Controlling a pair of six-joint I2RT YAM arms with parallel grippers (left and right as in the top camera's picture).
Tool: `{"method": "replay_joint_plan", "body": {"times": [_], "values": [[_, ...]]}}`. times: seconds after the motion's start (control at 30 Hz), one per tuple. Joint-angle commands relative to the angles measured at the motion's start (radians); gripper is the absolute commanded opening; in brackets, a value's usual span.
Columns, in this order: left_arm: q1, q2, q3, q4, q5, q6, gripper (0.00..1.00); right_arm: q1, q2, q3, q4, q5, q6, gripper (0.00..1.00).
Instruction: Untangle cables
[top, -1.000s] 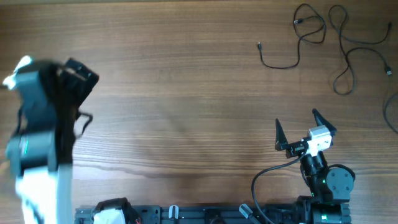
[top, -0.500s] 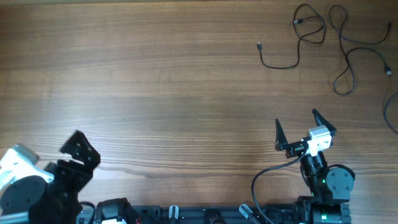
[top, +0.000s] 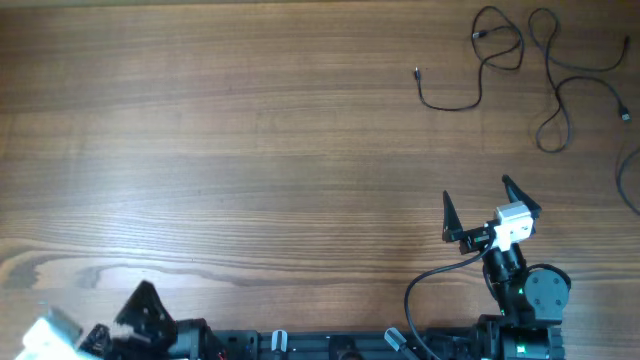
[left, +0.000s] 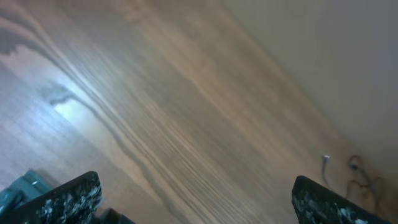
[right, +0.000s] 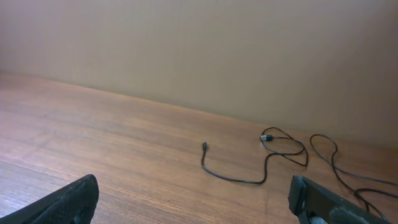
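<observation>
Cables (top: 440, 106) sprawl at two o'clock on the tabletop (top: 250, 150), well apart from me. My left pincer (left: 196, 202) at seven o'clock and right pincer (top: 477, 190) at five o'clock both gape wide, empty.

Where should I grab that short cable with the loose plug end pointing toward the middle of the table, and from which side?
Probably the shallow curved stretch of the short cable just past its plug: it lies flat and alone, apart from the other cords. Come straight down from above with the right claw, the nearer one, its fingers straddling the strand.
</observation>
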Motion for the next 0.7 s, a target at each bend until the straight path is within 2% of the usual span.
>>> {"method": "replay_joint_plan", "body": {"times": [0.0,0.17,0.47,0.57,0.67], "values": [[-0.053,-0.167,0.001,0.002,0.005,0.016,1.0,-0.004,-0.011,-0.003,0.003,-0.005,-0.012,1.0],[-0.069,-0.321,0.005,-0.006,0.006,0.015,1.0,-0.004,-0.011,-0.003,0.003,-0.005,-0.011,1.0],[-0.113,-0.32,0.013,-0.026,0.006,0.015,1.0,-0.004,-0.011,-0.003,0.003,-0.005,-0.012,1.0],[-0.113,-0.32,-0.023,0.07,-0.005,0.016,1.0,-0.004,-0.011,-0.003,0.003,-0.005,-0.012,1.0],[-0.113,-0.32,-0.172,0.256,-0.006,0.023,1.0,-0.004,-0.011,-0.003,0.003,-0.005,-0.011,1.0]]}}
